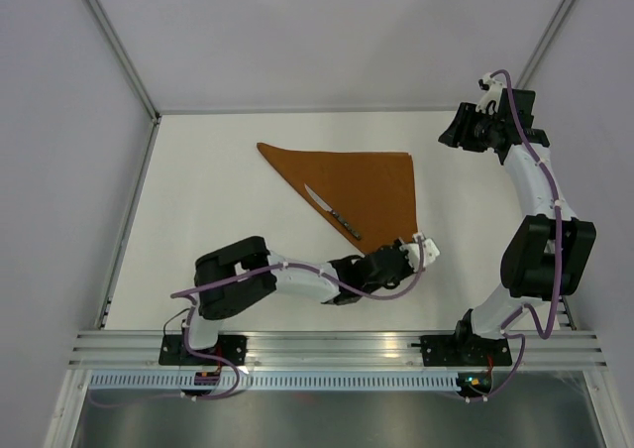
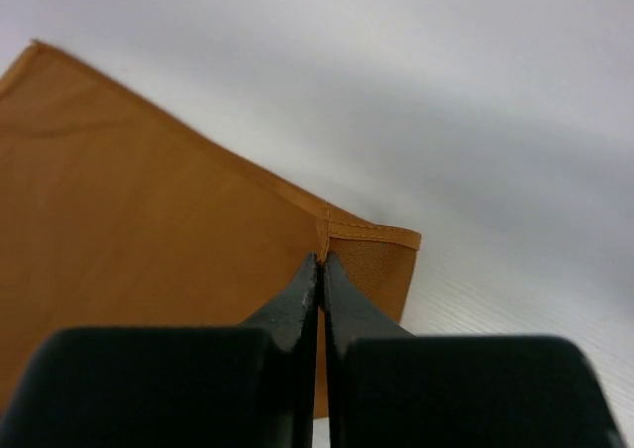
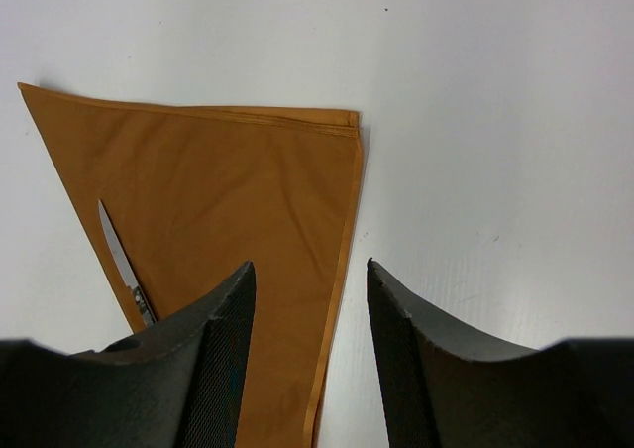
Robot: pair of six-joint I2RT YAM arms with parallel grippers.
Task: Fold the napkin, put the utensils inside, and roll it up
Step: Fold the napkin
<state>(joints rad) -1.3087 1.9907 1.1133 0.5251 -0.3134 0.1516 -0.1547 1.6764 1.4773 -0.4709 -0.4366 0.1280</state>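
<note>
The rust-orange napkin (image 1: 362,180) lies folded into a triangle on the white table, one point toward the arms. The small knife (image 1: 332,211) lies on it near its left slanted edge, blade toward the far left. My left gripper (image 1: 391,253) sits low at the napkin's near corner. In the left wrist view its fingers (image 2: 322,258) are shut together on the hemmed corner of the napkin (image 2: 149,220). My right gripper (image 1: 453,137) hangs high at the far right, open and empty. Its wrist view (image 3: 307,265) looks down on the napkin (image 3: 228,200) and knife (image 3: 123,260).
The white table (image 1: 208,200) ends at a metal frame rail (image 1: 129,210) on the left and grey walls behind. The aluminium rail (image 1: 337,349) holding both arm bases runs along the near edge.
</note>
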